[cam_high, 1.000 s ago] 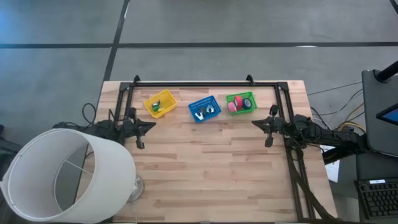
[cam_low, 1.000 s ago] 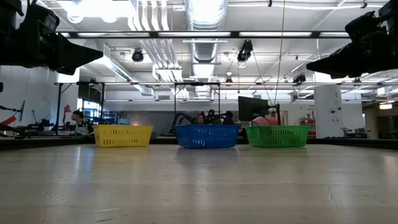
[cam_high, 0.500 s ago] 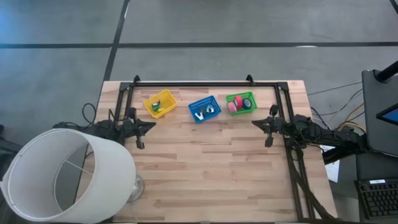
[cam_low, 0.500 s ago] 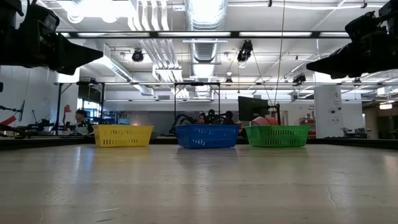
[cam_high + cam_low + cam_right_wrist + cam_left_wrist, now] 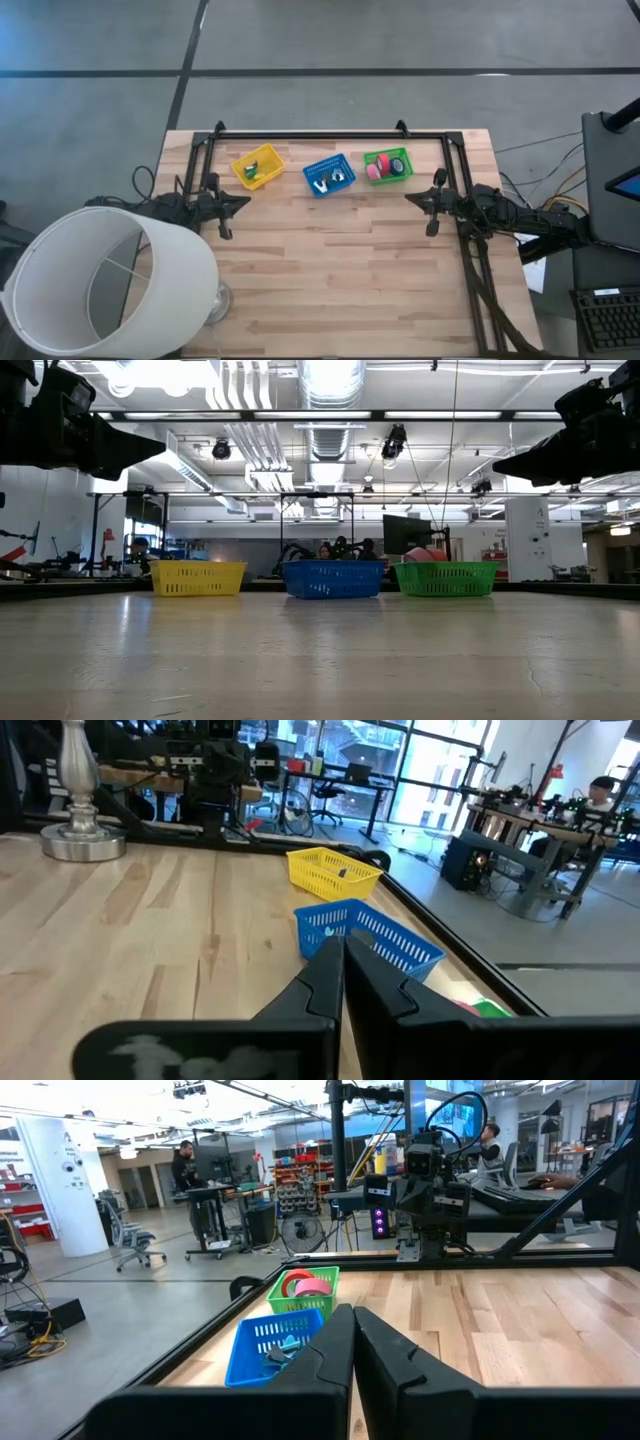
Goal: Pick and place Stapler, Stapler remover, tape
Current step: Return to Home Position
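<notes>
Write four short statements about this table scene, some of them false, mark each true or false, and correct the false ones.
1. Three baskets stand in a row: a yellow basket, a blue basket and a green basket. True.
2. The tape rolls lie in the blue basket. False: the pink and red rolls lie in the green basket.
3. The left gripper and the right gripper are both shut and hold nothing. True.
4. The left gripper hangs directly over the green basket. False: it is at the table's left side, apart from all three baskets, and the right gripper is at the right side.
</notes>
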Robot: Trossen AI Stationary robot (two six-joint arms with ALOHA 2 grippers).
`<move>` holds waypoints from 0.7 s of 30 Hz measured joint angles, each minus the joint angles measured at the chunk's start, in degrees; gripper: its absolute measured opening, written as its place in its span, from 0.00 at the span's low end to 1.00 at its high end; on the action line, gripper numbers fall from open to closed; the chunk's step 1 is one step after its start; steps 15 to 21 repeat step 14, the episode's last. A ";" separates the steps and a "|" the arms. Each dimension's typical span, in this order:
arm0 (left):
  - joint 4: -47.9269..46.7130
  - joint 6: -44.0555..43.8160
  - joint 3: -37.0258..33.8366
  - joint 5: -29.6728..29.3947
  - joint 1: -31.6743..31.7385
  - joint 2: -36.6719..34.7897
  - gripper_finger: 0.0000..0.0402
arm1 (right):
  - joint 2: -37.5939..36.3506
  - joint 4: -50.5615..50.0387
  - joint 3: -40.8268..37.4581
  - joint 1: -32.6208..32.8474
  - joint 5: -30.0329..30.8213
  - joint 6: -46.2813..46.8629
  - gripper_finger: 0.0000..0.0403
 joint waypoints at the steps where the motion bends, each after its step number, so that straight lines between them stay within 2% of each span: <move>1: 0.00 0.00 0.00 0.01 0.02 0.00 0.03 | 0.00 0.00 0.00 0.02 0.00 0.00 0.02; 21: 0.00 0.00 0.00 0.01 0.02 0.00 0.03 | 0.00 0.00 0.00 0.02 0.00 0.69 0.02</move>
